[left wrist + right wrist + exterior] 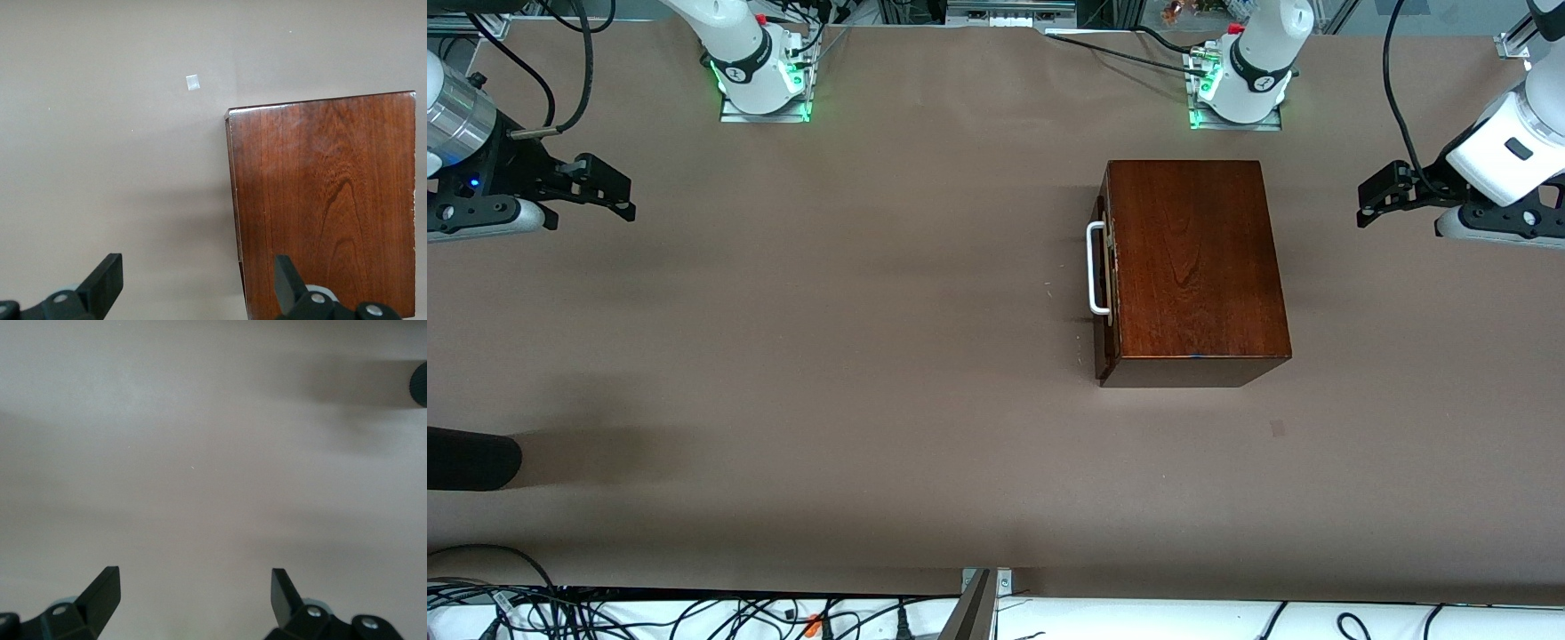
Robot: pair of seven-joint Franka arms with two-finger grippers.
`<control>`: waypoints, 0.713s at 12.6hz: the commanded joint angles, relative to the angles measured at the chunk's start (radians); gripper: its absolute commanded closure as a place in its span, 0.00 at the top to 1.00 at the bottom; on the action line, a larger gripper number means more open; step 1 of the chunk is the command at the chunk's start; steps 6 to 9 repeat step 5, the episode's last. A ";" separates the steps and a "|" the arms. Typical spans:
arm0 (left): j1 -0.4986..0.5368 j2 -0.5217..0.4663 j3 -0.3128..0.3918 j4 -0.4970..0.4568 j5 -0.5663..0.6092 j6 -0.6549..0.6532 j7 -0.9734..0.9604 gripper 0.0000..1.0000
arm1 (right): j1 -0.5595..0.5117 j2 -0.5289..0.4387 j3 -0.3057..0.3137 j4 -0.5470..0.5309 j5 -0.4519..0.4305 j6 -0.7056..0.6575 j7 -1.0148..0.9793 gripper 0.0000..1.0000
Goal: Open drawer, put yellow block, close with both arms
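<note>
I judge the task to be at its first step: the drawer sits fully shut in the wooden box, which lies toward the left arm's end of the table, its white handle facing the right arm's end. The left gripper hovers over bare table beside the box, fingers spread wide and empty. The right gripper hovers over the right arm's end of the table, well apart from the box, fingers likewise spread and empty. I see no yellow block in any view. A dark object intrudes at the table edge. Next move: I bring a gripper to the handle, close on it, and pull.
</note>
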 commanded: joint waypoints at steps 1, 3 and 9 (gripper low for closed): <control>-0.016 0.012 0.013 0.020 -0.006 -0.021 -0.018 1.00 | -0.009 -0.002 0.006 0.007 -0.006 -0.014 0.016 1.00; -0.016 0.012 0.013 0.021 -0.006 -0.023 -0.019 1.00 | -0.009 -0.002 0.006 0.007 -0.006 -0.015 0.016 1.00; -0.016 0.012 0.013 0.021 -0.008 -0.024 -0.024 1.00 | -0.009 -0.002 0.006 0.007 -0.006 -0.014 0.016 1.00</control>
